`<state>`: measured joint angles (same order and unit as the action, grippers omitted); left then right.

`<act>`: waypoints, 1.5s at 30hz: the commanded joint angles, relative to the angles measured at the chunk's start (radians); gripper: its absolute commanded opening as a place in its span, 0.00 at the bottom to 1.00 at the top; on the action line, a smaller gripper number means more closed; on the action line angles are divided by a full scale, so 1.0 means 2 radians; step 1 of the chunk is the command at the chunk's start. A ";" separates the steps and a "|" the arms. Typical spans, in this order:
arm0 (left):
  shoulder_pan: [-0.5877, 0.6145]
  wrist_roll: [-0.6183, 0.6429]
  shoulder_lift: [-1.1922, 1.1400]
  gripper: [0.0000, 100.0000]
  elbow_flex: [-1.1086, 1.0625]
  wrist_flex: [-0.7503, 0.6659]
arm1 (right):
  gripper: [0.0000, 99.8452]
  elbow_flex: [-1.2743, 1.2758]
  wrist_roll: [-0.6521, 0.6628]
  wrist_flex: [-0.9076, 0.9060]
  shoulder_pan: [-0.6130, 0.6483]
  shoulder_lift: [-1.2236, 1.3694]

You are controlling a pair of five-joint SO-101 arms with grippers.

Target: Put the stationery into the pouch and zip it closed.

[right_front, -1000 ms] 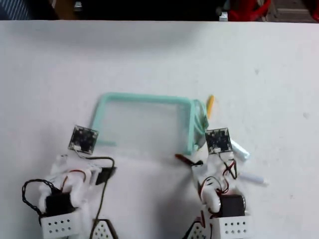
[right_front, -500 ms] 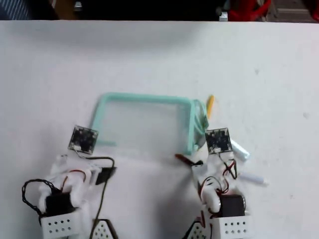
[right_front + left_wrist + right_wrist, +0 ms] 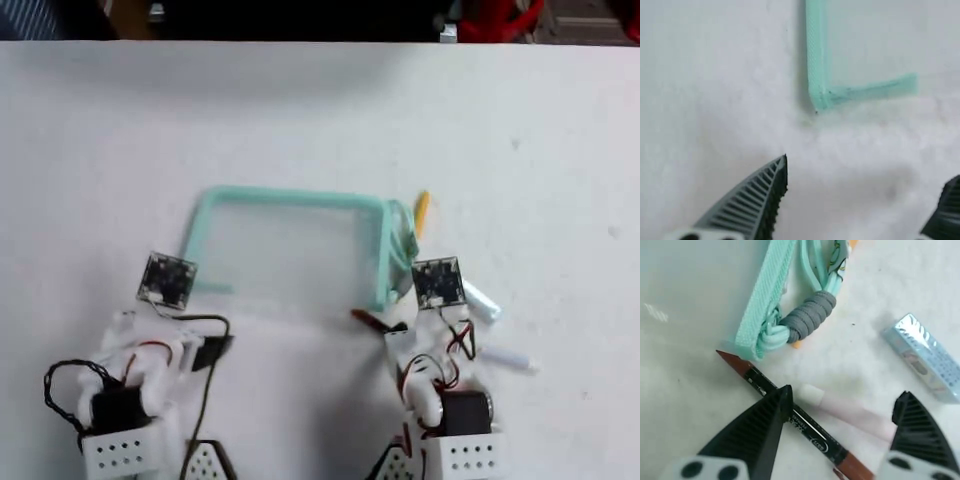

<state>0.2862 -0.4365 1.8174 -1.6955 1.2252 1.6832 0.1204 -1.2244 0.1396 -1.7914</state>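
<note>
Grippers both released: left gripper [image 3: 867, 180] near the pouch [image 3: 815, 60] corner, right gripper [image 3: 845, 395] above the dark pencil [image 3: 760, 382] and pink tube [image 3: 850, 412], neither grasping anything.

1. The left arm [image 3: 130, 385] is folded low at the near edge. The left gripper [image 3: 865, 172] has its jaws wide apart.
2. The right arm [image 3: 440, 385] sits beside it. The right gripper [image 3: 845, 395] has its jaws wide apart too.
</note>
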 commanded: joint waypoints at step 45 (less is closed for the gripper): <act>-0.208 0.025 -0.012 0.45 0.315 -0.110 | 0.32 0.003 0.002 0.095 -0.004 -0.005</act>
<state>-0.0667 -0.3982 1.8282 -1.1538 0.9812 1.6832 0.1204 -1.0541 0.1366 -1.7914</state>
